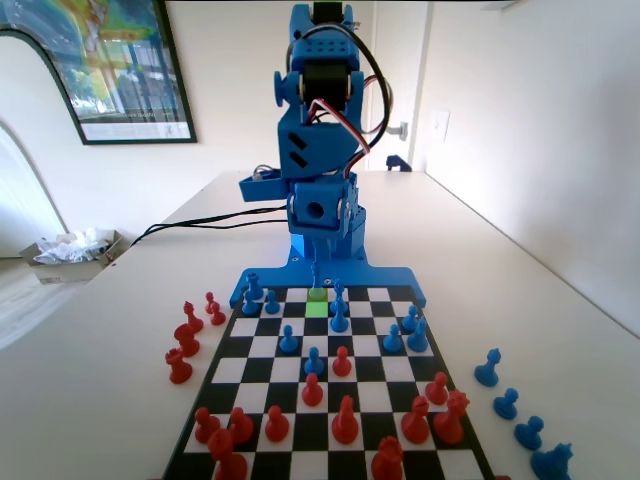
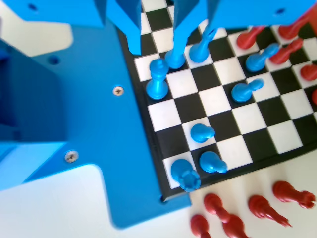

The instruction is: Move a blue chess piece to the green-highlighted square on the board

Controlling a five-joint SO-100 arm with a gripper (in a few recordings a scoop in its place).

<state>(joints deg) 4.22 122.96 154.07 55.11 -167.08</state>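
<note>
Below the blue gripper [image 1: 317, 268], the board [image 1: 372, 372] is chequered black and white, one square lime green [image 1: 317, 307]. Blue pieces [image 2: 159, 79] stand near the jaws; red pieces [image 1: 345, 420] lie farther off.

Blue plastic arm [image 1: 318, 130] of blocky printed segments, black servo bodies set between them, red, white and black wires looping at its right side in the fixed view, round hole in the lower block, two flat blue jaws
</note>
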